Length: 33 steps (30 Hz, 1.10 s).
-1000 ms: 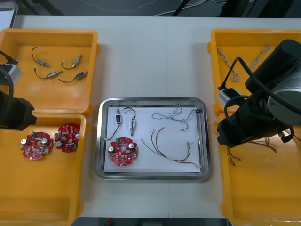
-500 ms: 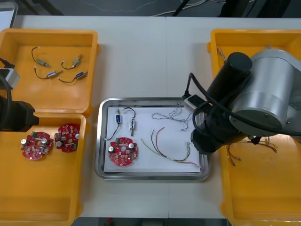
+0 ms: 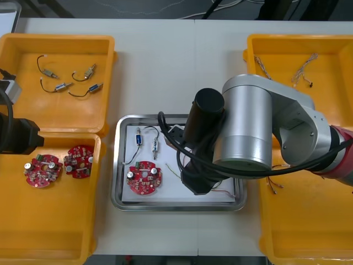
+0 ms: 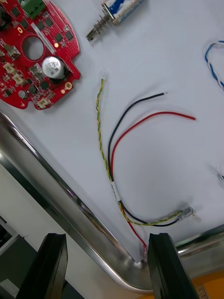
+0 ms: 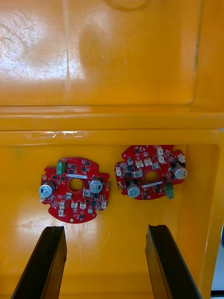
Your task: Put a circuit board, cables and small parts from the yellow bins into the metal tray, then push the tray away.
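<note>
The metal tray (image 3: 122, 203), white inside, lies at the table's middle. It holds a red circuit board (image 3: 144, 178) and two small metal parts (image 3: 138, 136). My right arm (image 3: 242, 138) reaches across the tray's right half and hides most of the cables there. In the right wrist view my right gripper (image 4: 107, 271) is open and empty above the tray's near corner rim (image 4: 60, 196). Beyond its fingers lie a red and yellow cable (image 4: 105, 154), a blue and white cable (image 4: 212, 65) and the board (image 4: 35, 51). My left gripper (image 5: 106, 264) hangs open over two boards (image 5: 74, 189) in the left bin.
The far left yellow bin (image 3: 58, 38) holds several small metal parts. The near left bin (image 3: 49, 232) has two boards (image 3: 41, 170). Cables (image 3: 300, 69) lie in the far right bin, and the near right bin (image 3: 309, 232) is partly under my right arm. My left arm (image 3: 16, 135) is parked at the left edge.
My right arm has swung left from over the right bins to above the tray, covering its cables. The left arm has not moved.
</note>
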Each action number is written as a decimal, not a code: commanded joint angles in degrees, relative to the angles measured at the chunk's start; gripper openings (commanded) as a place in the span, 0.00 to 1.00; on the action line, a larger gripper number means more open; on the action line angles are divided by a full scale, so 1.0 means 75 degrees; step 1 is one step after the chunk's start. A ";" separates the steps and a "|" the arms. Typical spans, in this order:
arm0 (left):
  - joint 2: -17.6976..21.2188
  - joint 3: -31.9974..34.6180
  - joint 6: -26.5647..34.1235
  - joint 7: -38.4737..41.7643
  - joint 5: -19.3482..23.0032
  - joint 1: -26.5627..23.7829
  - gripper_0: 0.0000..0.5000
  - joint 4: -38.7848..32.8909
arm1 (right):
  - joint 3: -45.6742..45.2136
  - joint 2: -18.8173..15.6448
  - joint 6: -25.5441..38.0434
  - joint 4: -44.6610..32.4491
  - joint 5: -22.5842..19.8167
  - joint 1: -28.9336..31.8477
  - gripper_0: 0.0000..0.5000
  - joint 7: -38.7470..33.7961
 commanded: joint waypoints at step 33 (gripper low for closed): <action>0.0344 0.0209 0.0623 -0.0518 0.0292 0.0153 1.00 -0.0166 | 0.3435 0.1495 -0.0916 0.0752 0.1799 -0.0991 1.00 0.1314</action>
